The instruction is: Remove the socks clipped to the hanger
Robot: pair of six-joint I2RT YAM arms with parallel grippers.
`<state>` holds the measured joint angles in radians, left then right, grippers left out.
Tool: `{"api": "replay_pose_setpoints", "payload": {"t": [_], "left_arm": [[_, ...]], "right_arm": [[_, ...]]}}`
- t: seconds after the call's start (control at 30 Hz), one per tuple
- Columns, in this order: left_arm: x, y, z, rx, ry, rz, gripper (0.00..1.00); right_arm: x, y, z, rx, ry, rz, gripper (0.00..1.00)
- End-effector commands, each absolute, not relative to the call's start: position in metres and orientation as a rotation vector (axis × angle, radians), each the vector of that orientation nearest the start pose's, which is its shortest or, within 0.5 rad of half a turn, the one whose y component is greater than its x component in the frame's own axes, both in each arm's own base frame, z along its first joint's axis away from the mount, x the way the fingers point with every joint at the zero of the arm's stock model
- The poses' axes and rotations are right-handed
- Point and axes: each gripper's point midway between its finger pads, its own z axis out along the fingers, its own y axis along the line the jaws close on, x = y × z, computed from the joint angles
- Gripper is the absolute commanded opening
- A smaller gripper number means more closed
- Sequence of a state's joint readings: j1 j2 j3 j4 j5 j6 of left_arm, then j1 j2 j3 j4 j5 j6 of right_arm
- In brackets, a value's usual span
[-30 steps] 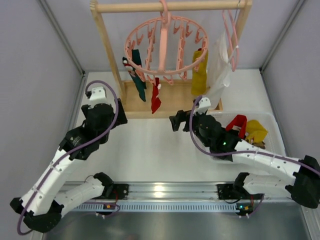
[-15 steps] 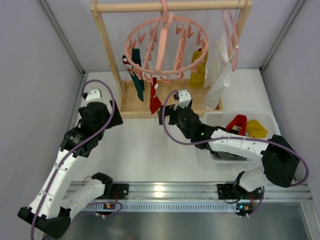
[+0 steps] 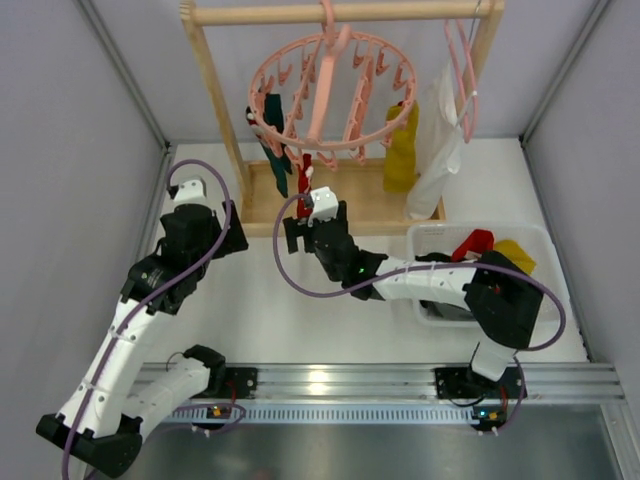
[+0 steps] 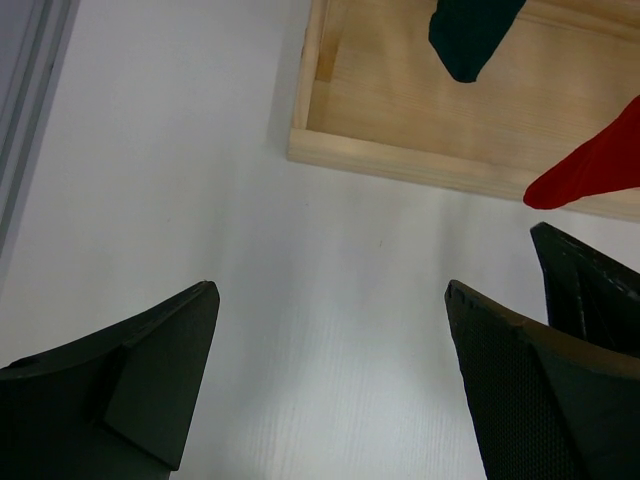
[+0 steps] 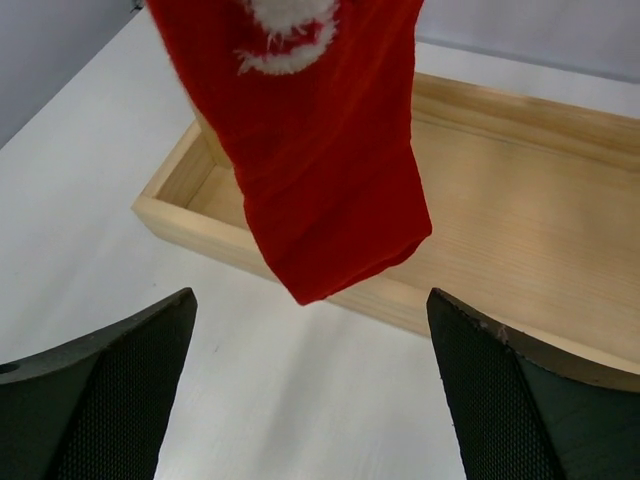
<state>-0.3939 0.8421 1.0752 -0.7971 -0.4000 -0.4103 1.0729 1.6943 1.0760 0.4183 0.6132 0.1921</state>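
The round pink hanger (image 3: 325,95) hangs from the wooden rail. Three socks are clipped to it: a dark teal one (image 3: 275,165), a red one (image 3: 303,190) and a mustard-yellow one (image 3: 400,150). My right gripper (image 3: 305,225) is open just below the red sock (image 5: 310,150), whose toe hangs above the gap between the fingers (image 5: 110,400); nothing is held. The sock has a white fuzzy mark (image 5: 290,30). My left gripper (image 3: 225,238) is open over the white table, left of the rack. The left wrist view shows the teal sock (image 4: 470,35) and the red toe (image 4: 590,170).
The rack stands on a wooden tray base (image 5: 500,230) with a raised lip (image 4: 400,165). A white cloth (image 3: 440,140) hangs on a thin pink clothes hanger (image 3: 465,80) at the right. A clear bin (image 3: 545,240) holds a red sock (image 3: 475,243) and a yellow sock (image 3: 515,255).
My right arm has swung left from beside the bin to under the red sock. The left arm has hardly moved. The hanger has swayed slightly.
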Motion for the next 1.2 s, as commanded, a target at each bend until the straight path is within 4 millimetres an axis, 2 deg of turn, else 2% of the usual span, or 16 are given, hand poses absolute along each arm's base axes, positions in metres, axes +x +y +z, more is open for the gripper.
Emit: {"api": "replay_pose_setpoints", "payload": {"t": [0.0, 0.03, 0.2, 0.23, 0.47, 0.57, 0.6, 0.67, 0.7, 0.83, 0.87, 0.97, 1.0, 1.07, 1.1, 1.17], "left_arm": [[0.26, -0.052, 0.275, -0.236, 2.02, -0.097, 0.99], [0.26, -0.052, 0.275, -0.236, 2.018, -0.1, 0.98], [0.258, -0.053, 0.278, -0.232, 2.007, -0.123, 0.98], [0.258, -0.053, 0.278, -0.232, 2.007, -0.123, 0.98], [0.258, -0.055, 0.279, -0.227, 2.002, -0.145, 0.98], [0.258, -0.057, 0.279, -0.221, 2.001, -0.151, 0.98], [0.258, -0.056, 0.28, -0.223, 1.996, -0.152, 0.99], [0.257, -0.057, 0.281, -0.22, 1.994, -0.16, 0.98], [0.257, -0.058, 0.281, -0.218, 1.994, -0.163, 0.99], [0.257, -0.061, 0.285, -0.213, 1.986, -0.189, 0.98], [0.256, -0.063, 0.29, -0.214, 1.975, -0.21, 0.98], [0.252, -0.072, 0.31, -0.208, 1.937, -0.296, 0.98], [0.249, -0.078, 0.318, -0.194, 1.926, -0.344, 0.99], [0.247, -0.085, 0.342, -0.198, 1.882, -0.411, 0.99], [0.247, -0.088, 0.349, -0.201, 1.873, -0.438, 0.99], [0.25, -0.098, 0.362, -0.2, 1.863, -0.505, 0.99]], "right_arm": [[0.337, 0.395, 0.228, -0.149, 1.633, 0.344, 0.92], [0.341, 0.395, 0.218, -0.141, 1.641, 0.311, 0.92], [0.356, 0.402, 0.213, -0.105, 1.605, 0.248, 0.86], [0.359, 0.405, 0.205, -0.114, 1.607, 0.232, 0.85], [0.377, 0.414, 0.202, -0.082, 1.54, 0.233, 0.75], [0.384, 0.413, 0.205, -0.063, 1.512, 0.213, 0.61], [0.385, 0.413, 0.204, -0.056, 1.506, 0.212, 0.5], [0.387, 0.407, 0.205, -0.048, 1.49, 0.176, 0.4], [0.387, 0.406, 0.207, -0.047, 1.484, 0.179, 0.31], [0.379, 0.395, 0.218, -0.021, 1.459, 0.21, 0.06], [0.375, 0.39, 0.213, -0.029, 1.464, 0.203, 0.01], [0.362, 0.381, 0.221, -0.056, 1.45, 0.204, 0.0], [0.356, 0.379, 0.231, -0.062, 1.436, 0.214, 0.0], [0.337, 0.378, 0.225, -0.104, 1.444, 0.203, 0.0], [0.329, 0.375, 0.236, -0.096, 1.425, 0.235, 0.0], [0.311, 0.374, 0.228, -0.127, 1.444, 0.251, 0.0]]}}
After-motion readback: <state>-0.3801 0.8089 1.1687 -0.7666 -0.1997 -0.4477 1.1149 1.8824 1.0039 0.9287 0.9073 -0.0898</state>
